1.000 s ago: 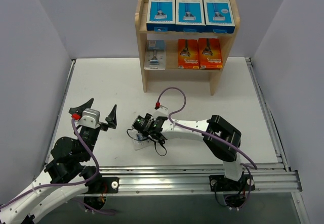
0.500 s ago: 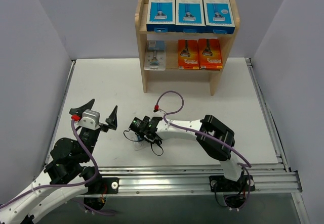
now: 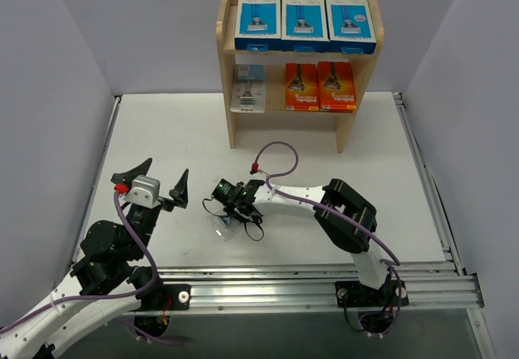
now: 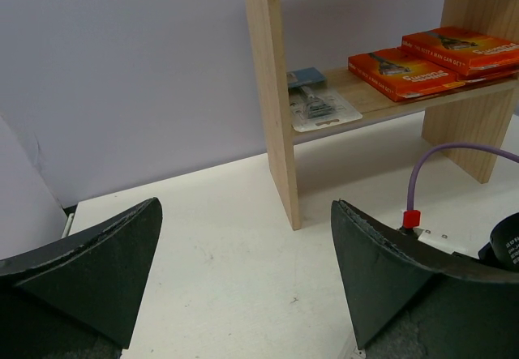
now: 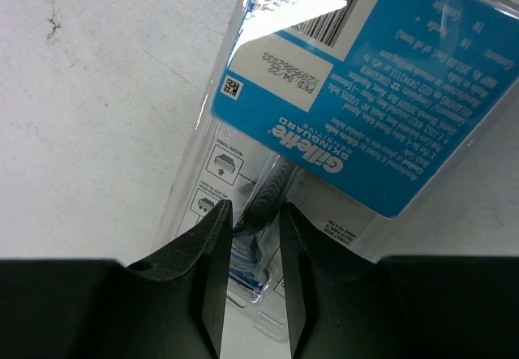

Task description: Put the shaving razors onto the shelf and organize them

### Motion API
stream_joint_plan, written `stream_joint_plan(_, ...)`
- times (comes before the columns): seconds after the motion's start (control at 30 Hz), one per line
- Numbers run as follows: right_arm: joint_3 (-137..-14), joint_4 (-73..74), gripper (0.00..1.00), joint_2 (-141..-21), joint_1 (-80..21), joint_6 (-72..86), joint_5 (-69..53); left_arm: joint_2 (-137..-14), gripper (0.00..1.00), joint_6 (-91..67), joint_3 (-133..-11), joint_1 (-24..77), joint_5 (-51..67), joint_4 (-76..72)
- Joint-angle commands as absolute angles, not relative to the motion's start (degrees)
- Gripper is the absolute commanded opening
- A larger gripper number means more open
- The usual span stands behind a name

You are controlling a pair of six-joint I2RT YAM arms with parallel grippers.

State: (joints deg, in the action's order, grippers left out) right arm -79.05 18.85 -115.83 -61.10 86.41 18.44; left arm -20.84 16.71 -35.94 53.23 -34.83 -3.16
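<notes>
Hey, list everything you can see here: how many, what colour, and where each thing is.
shelf: one, light wood, far side of the table
blue boxes: three, blue and white, side by side on the top tier
orange boxes: two, orange, middle tier, right part
clear card: one, clear with blue label, middle tier, left end
clear pack: one, clear with blue label, on the table in front of the shelf
table: one, white
rail: one, silver, near edge
left gripper: one, black, open, empty, near left
right gripper: one, black, closed on the clear pack's end
</notes>
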Motion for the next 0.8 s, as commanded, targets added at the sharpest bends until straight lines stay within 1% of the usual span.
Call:
stream_joint_plan(0.0,-77.79,21.99,0.21,-118.65,-60.29,80.35,16.18,-20.3,0.94,16.52,-38.14,53.61,-34.37,-3.96)
stream_joint_plan(0.1,-78.92,20.48,0.14,-117.52,-60.12,71.39,16.26,-20.21,0.94,16.79,-38.14,53.61,-34.63,-3.96)
stream_joint_plan(0.13,-79.53,20.39,0.09,-117.07,-60.12,68.76,17.56,-20.21,0.94,16.79,-38.06,53.61,-34.72,-3.96)
stream_joint_plan(0.17,-80.24,20.65,0.08,-116.46,-60.81,62.81,18.62,-20.21,0.94,16.96,-38.14,53.61,-34.89,-3.96)
stream_joint_plan(0.27,-82.7,20.92,0.09,-114.26,-62.05,53.29,20.83,-20.13,0.94,17.05,-38.06,53.61,-34.89,-3.96)
stream_joint_plan(0.3,-82.62,18.83,0.09,-113.04,-62.22,45.52,19.52,-20.13,0.94,17.05,-38.06,53.61,-34.89,-3.96)
stream_joint_plan(0.37,-81.39,18.11,0.1,-111.11,-62.31,36.27,15.75,-20.3,0.94,17.05,-38.06,53.61,-34.98,-4.04)
stream_joint_plan(0.4,-80.52,16.71,0.11,-110.31,-62.31,33.25,13.91,-20.48,0.94,17.05,-38.06,53.61,-34.89,-4.04)
stream_joint_plan(0.5,-75.95,15.47,0.09,-107.33,-62.31,26.49,8.63,-20.74,0.94,17.14,-38.23,53.61,-34.89,-3.87)
stream_joint_plan(0.67,-71.99,15.55,0.14,-102.93,-62.23,19.09,5.54,-21.0,0.94,17.75,-37.97,53.61,-35.6,-4.13)
stream_joint_plan(0.7,-71.98,16.43,0.21,-102.14,-62.23,17.68,4.49,-21.18,0.94,17.84,-37.97,53.61,-35.6,-4.04)
stream_joint_plan(0.77,-71.9,17.05,0.26,-101.52,-62.23,12.93,2.21,-21.53,0.94,17.93,-38.06,53.61,-35.6,-3.96)
